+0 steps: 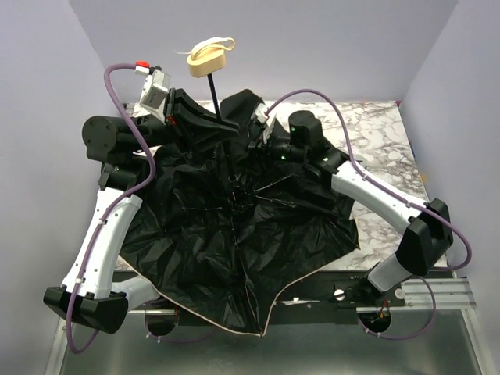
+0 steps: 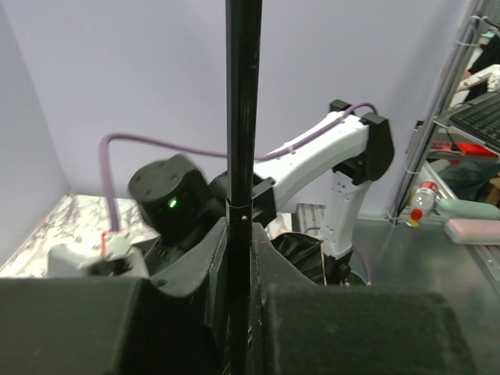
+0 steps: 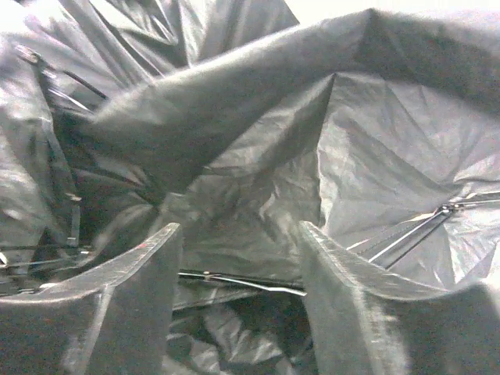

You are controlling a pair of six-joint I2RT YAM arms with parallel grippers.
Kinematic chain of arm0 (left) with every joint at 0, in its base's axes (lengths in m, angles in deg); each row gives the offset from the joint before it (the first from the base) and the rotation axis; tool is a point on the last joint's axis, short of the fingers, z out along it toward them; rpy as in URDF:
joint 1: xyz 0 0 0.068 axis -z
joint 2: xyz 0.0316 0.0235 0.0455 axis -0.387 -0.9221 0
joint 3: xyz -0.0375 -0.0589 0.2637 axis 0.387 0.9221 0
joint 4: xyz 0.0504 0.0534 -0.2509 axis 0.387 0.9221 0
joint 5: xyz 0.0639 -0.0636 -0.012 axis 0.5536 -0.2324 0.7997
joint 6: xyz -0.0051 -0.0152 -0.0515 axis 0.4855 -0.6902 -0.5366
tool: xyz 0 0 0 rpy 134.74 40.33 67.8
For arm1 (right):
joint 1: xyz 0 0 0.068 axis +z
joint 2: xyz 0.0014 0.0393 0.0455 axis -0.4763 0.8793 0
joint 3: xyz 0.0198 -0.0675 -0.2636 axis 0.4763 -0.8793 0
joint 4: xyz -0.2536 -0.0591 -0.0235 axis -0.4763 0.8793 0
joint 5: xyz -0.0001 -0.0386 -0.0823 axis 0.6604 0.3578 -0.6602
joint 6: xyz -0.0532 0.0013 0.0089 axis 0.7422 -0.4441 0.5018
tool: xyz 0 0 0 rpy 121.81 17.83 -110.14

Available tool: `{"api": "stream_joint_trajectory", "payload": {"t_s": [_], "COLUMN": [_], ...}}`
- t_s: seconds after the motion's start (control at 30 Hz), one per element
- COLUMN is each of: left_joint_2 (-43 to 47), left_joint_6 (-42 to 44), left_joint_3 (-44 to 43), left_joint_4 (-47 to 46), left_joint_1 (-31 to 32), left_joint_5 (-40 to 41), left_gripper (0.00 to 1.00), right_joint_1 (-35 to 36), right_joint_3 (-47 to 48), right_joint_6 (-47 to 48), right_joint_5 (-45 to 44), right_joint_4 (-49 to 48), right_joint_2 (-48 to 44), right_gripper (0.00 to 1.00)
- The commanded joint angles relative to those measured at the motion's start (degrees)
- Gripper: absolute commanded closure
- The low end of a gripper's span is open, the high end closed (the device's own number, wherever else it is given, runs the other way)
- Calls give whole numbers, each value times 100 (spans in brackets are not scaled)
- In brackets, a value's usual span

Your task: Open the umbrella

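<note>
The umbrella [image 1: 234,250] lies half-spread but slack, seemingly not locked open. The left gripper [image 2: 240,258] clamps its shaft [image 2: 242,117]; the right gripper [image 3: 238,234], beside the shaft, gapes wide, empty.

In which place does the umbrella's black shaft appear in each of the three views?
Top external: shaft upper centre, slanting down from the tan handle.
Left wrist: vertical at centre, clamped in the left end effector.
Right wrist: not in it; only ribs.
Shared landmark: the black lining, top external and right wrist.
</note>
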Motion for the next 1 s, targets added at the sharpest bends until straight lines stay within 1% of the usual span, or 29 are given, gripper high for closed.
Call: {"api": "stream_joint_trajectory", "payload": {"t_s": [0.0, 0.07, 0.13, 0.23, 0.3, 0.37, 0.43, 0.47, 0.5, 0.53, 0.63, 0.7, 0.73, 0.77, 0.9, 0.97], "left_joint_2": [115, 24, -64, -159, -224, -300, -378, -419, -453, -488, -541, -577, -591, -595, -590, -535], "left_joint_6": [733, 841, 892, 887, 946, 1013, 1060, 1073, 1061, 1056, 1030, 1051, 1055, 1078, 1108, 1148], "left_joint_3": [-348, -399, -441, -434, -461, -529, -594, -622, -635, -639, -671, -700, -715, -724, -719, -680], "left_joint_4": [896, 1017, 1069, 1061, 1068, 1128, 1209, 1250, 1238, 1241, 1187, 1176, 1175, 1175, 1237, 1354], "left_joint_1": [8, 10, 13, 14, 14, 22, 39, 53, 62, 79, 142, 204, 237, 278, 315, 282], "left_joint_5": [492, 519, 528, 565, 598, 625, 648, 674, 686, 702, 730, 739, 748, 750, 851, 993], "left_gripper": [100, 100, 100, 100, 100, 100, 100, 100, 100, 100, 100, 100, 100, 100, 100, 100], "right_joint_1": [-110, -110, -110, -110, -105, -76, 47, 111, 191, 253, 362, 403, 414, 413, 423, 423], "right_joint_3": [511, 608, 720, 864, 871, 879, 951, 1034, 1106, 1177, 1229, 1251, 1284, 1323, 1417, 1366], "right_joint_6": [129, 49, 167, 325, 349, 240, 74, 37, 20, -12, -159, -282, -320, -353, -352, -302], "right_joint_5": [259, 269, 301, 461, 806, 1154, 1304, 1367, 1388, 1408, 1457, 1430, 1419, 1415, 1118, 946], "right_joint_4": [411, 489, 703, 905, 908, 809, 665, 631, 621, 608, 475, 383, 350, 336, 381, 355], "right_joint_2": [-623, -801, -920, -1061, -1149, -1178, -1106, -1037, -965, -876, -696, -564, -483, -413, -268, -332], "right_gripper": [31, 25, 14, 13, 13, 13, 12, 9, 4, 3, 3, 6, 10, 16, 63, 94]}}
